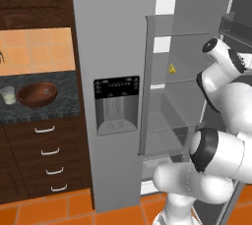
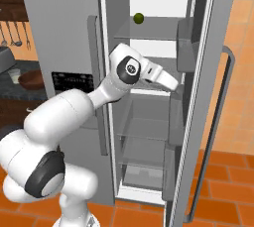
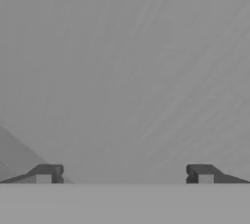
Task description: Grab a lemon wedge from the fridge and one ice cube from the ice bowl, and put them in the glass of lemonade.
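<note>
The light-grey fridge [image 1: 113,32] has its right door swung open and its left door, with the black dispenser panel [image 1: 116,102], shut. The tiny yellow lemon wedge [image 1: 172,69] lies on a glass shelf inside. My arm is in front of the open compartment at middle-shelf height, the hand [image 2: 167,81] near the inner side of the open door. The gripper [image 3: 124,175] is open, its fingertips [image 3: 46,174] wide apart, nothing between them, facing a plain grey surface. On the dark counter to the left stand the reddish-brown ice bowl [image 1: 37,94] and the small glass of lemonade [image 1: 8,95].
A small green round fruit [image 2: 138,18] sits on the top shelf. The open door [image 2: 225,122] with its long handle stands at the right, its bins close to my hand. Dark wood drawers [image 1: 49,155] lie under the counter. The floor is orange tile.
</note>
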